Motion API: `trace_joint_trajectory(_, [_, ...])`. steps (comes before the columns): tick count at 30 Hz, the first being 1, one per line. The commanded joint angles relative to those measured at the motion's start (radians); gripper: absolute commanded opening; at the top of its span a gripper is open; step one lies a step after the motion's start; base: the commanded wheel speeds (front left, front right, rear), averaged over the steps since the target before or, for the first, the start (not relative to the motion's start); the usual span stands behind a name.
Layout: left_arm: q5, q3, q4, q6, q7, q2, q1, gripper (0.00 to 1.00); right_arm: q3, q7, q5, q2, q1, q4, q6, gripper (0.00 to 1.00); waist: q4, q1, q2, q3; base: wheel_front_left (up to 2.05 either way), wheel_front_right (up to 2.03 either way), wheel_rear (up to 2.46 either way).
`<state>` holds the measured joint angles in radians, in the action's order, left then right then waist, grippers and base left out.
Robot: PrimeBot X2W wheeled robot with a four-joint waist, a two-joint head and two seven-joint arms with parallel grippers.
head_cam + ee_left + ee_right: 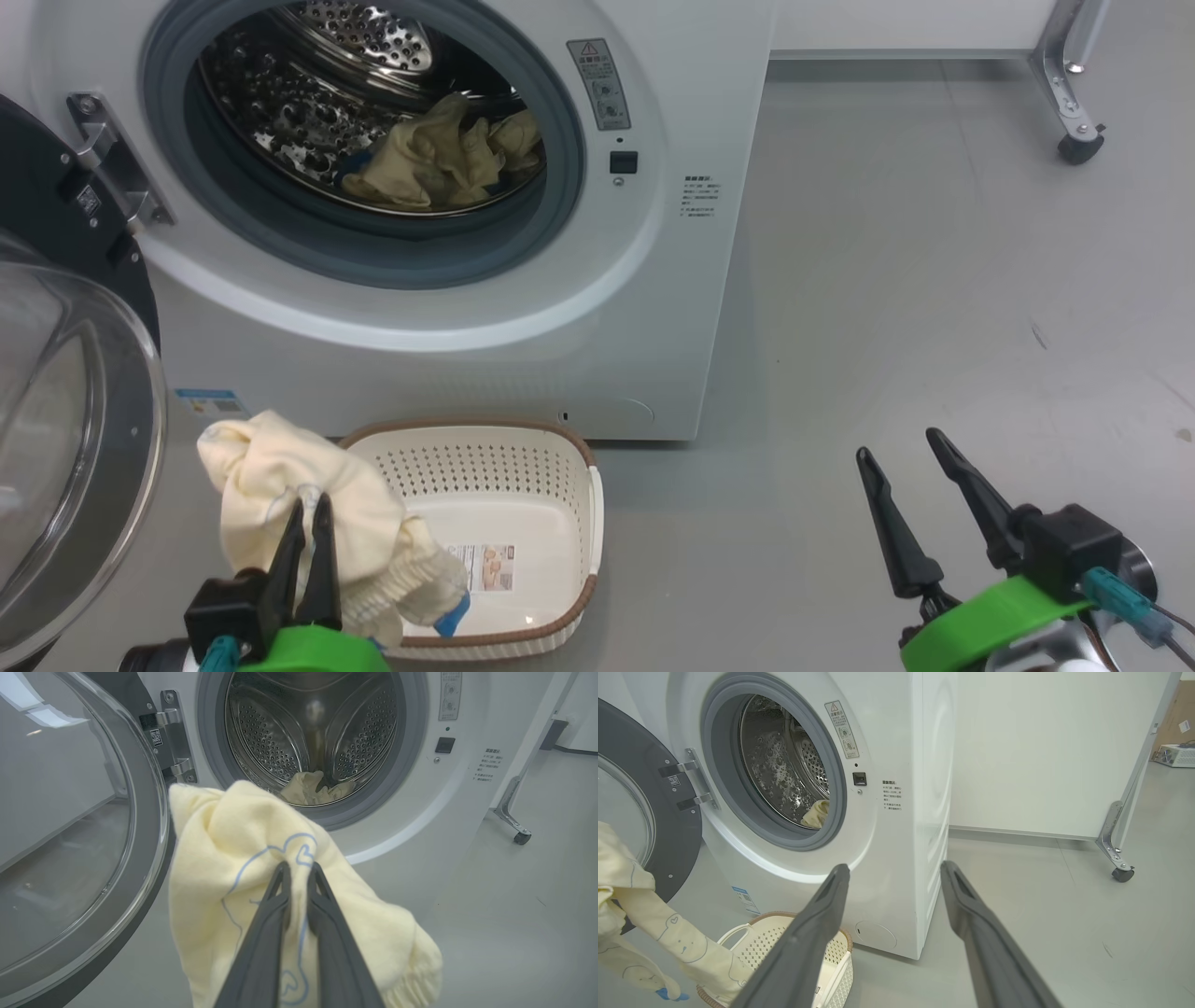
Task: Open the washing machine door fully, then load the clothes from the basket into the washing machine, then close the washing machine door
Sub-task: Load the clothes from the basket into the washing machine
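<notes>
The white washing machine (597, 308) stands with its door (65, 439) swung wide open to the left. Some cream-yellow clothes (439, 154) lie in the steel drum. My left gripper (310, 509) is shut on another cream-yellow garment (289, 495), held above the left end of the basket (523, 467); the wrist view shows the fingers (275, 891) pinching the garment (224, 858) in front of the drum opening. The basket's floor is bare apart from a label. My right gripper (901, 446) hovers open over the floor to the right, holding nothing.
A metal frame leg on a caster (1078, 145) stands on the grey floor at the far right, beside a white wall panel. Open floor lies to the right of the machine. The open door (70, 858) fills the left side near my left arm.
</notes>
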<state>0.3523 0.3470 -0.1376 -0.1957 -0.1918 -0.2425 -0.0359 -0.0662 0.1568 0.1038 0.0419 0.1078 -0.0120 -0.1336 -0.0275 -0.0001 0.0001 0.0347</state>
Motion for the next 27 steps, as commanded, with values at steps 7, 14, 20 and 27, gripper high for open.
trace_joint_trajectory(7, [-0.01,-0.032,0.086,-0.025,0.016,-0.035,0.001,0.0,-0.012,-0.016,-0.003,0.008,0.009,-0.067,0.003,1.0,0.003,0.0001,-0.0001,-0.022,0.0,0.0,0.0])
trace_joint_trajectory(14, [-0.007,-0.027,0.105,-0.033,0.026,-0.037,0.012,0.0,-0.011,-0.022,0.0,0.008,0.023,-0.081,0.003,1.0,0.006,0.0001,-0.0001,-0.027,0.0,0.0,0.0])
trace_joint_trajectory(20, [-0.004,-0.024,0.105,-0.034,0.027,-0.039,0.009,0.0,-0.014,-0.021,0.0,0.008,0.02,-0.079,0.003,1.0,0.004,0.0001,-0.0001,-0.023,0.0,0.0,0.0])
trace_joint_trajectory(27, [-0.001,-0.021,0.101,-0.036,0.027,-0.042,0.002,0.0,-0.015,-0.018,0.002,0.008,0.019,-0.076,0.003,1.0,0.001,0.0001,-0.0001,-0.018,0.0,0.0,0.0])
